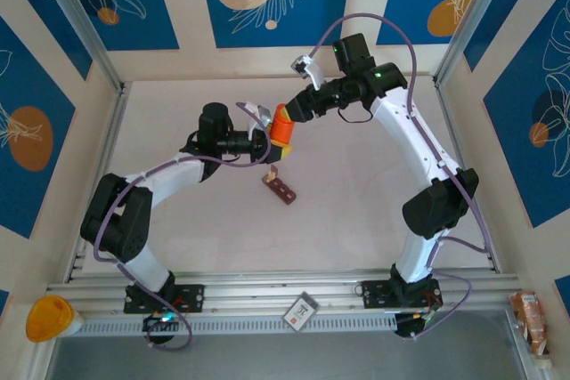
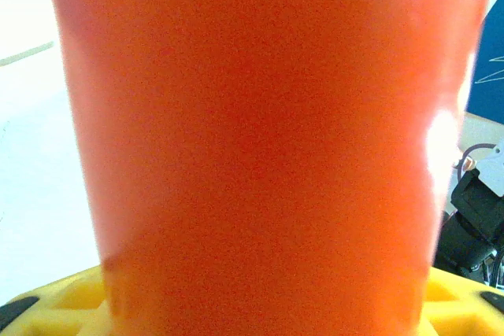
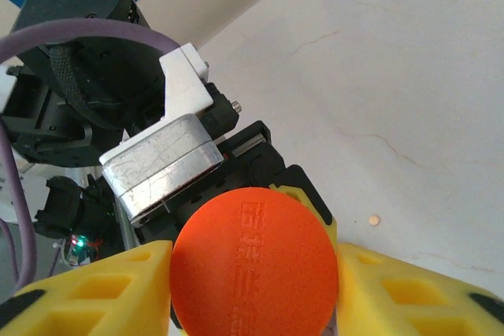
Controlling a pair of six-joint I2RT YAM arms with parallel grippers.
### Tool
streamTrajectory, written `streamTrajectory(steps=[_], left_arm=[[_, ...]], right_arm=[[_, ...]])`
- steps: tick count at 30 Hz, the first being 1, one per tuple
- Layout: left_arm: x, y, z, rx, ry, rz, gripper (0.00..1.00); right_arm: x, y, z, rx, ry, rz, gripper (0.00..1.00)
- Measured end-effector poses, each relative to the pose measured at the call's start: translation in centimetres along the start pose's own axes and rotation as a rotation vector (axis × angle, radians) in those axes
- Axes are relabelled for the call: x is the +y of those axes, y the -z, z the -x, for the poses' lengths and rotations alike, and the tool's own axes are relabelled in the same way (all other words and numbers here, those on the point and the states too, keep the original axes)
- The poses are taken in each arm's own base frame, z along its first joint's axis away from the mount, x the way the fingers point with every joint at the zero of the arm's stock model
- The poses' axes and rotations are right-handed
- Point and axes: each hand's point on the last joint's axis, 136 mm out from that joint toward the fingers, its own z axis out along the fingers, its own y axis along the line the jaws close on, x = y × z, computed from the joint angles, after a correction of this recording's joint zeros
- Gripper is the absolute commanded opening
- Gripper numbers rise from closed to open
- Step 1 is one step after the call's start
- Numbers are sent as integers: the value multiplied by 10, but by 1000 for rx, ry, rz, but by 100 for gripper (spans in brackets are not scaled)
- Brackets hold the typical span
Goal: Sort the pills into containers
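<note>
The left claw (image 1: 265, 142) grips the orange bottle (image 1: 282, 131), the right claw (image 3: 253, 273) pinches its lid (image 3: 252, 245), and the brown boxes (image 1: 280, 187) wait in the middle of the tabletop (image 1: 356, 220), so sorting looks barely started.

Yellow cup (image 1: 49, 319) near-left, white card (image 1: 301, 311) on front rail (image 1: 232, 296), brown packet (image 1: 531, 318) near-right.

Glossy orange plastic bottle (image 2: 260, 147), matt embossed cap (image 3: 252, 257), yellow plastic right tool (image 3: 253, 297), scuffed metal block (image 3: 161, 164)

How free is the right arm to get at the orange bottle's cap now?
Likely yes: the left gripper holds the bottle by its body, and the right gripper already holds the cap.
</note>
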Motion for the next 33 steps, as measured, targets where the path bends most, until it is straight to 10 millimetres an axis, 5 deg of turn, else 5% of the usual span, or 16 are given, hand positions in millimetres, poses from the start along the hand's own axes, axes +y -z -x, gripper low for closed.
streamTrajectory(steps=[25, 29, 33], left_arm=[[26, 5, -28, 56, 63, 158, 0], [26, 5, -25, 47, 50, 158, 0], [25, 4, -17, 21, 13, 154, 0]], right_arm=[[-27, -31, -10, -59, -239, -232, 46], [-28, -26, -8, -66, -268, -234, 53], [-28, -16, -5, -76, -303, -204, 70]])
